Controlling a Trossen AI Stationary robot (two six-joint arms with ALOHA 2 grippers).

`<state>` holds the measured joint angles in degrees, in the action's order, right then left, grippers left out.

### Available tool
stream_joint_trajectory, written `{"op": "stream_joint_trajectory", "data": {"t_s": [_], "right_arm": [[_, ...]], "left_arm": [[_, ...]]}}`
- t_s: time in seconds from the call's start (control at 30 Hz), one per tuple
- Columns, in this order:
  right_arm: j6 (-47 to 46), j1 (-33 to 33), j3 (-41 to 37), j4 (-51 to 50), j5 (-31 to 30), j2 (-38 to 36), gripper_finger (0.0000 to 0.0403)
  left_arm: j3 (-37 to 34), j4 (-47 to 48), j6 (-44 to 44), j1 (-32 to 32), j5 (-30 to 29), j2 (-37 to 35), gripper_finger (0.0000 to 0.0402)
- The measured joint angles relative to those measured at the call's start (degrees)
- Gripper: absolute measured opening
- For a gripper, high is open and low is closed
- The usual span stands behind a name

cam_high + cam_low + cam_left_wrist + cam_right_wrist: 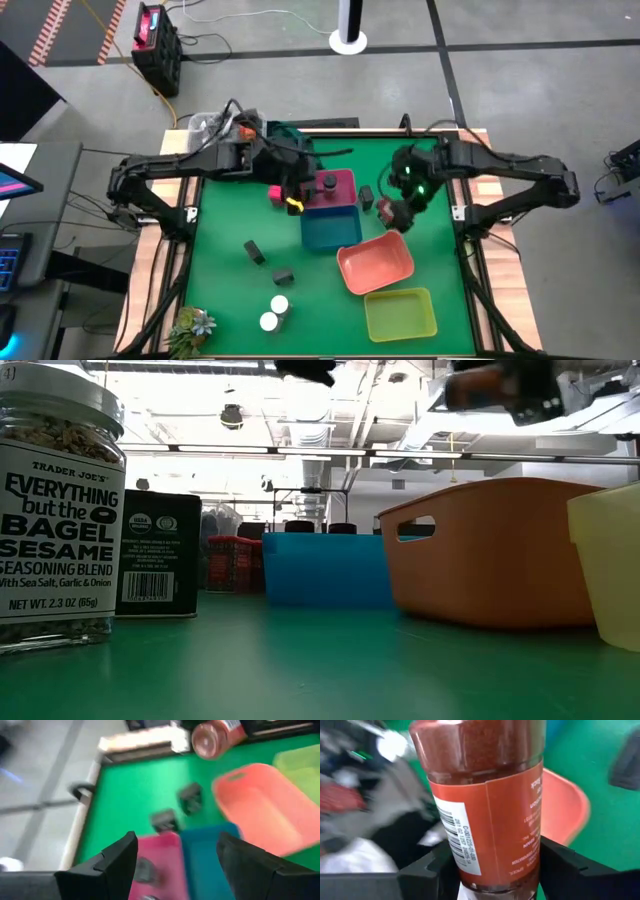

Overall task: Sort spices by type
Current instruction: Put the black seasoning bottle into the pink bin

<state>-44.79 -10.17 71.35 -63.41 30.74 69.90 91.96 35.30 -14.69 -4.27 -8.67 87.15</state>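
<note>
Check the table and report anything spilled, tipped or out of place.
Nothing looks spilled or damaged. The right gripper holds a jar of red spice over the mat; the left gripper is open above the pink tray. Two dark boxes sit at loose angles, unsorted.

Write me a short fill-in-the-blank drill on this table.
1. The right gripper holds a jar of ____ powder.
2. The blue tray touches the ____ tray.
3. The left gripper's jaws are ____.
4. Two ____-capped jars stand near the plant.

Answers: red; pink; open; white
</note>
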Motion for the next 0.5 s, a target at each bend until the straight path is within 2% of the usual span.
{"op": "stream_joint_trajectory", "data": {"t_s": [0.17,0.27,0.5], "right_arm": [[-10.5,-7.0,0.0,11.2,7.1,1.7,0.0235],[-17.6,-10.5,0.0,18.6,7.7,3.1,0.0235],[-29.2,-16.2,0.0,36.0,6.9,8.2,0.0235]], "left_arm": [[0.0,-3.9,-10.5,3.6,-11.8,0.0,0.0255],[0.0,-5.3,-15.3,5.2,-15.6,0.4,0.0255],[0.0,-7.2,-20.5,7.7,-23.1,0.6,0.0255]]}}
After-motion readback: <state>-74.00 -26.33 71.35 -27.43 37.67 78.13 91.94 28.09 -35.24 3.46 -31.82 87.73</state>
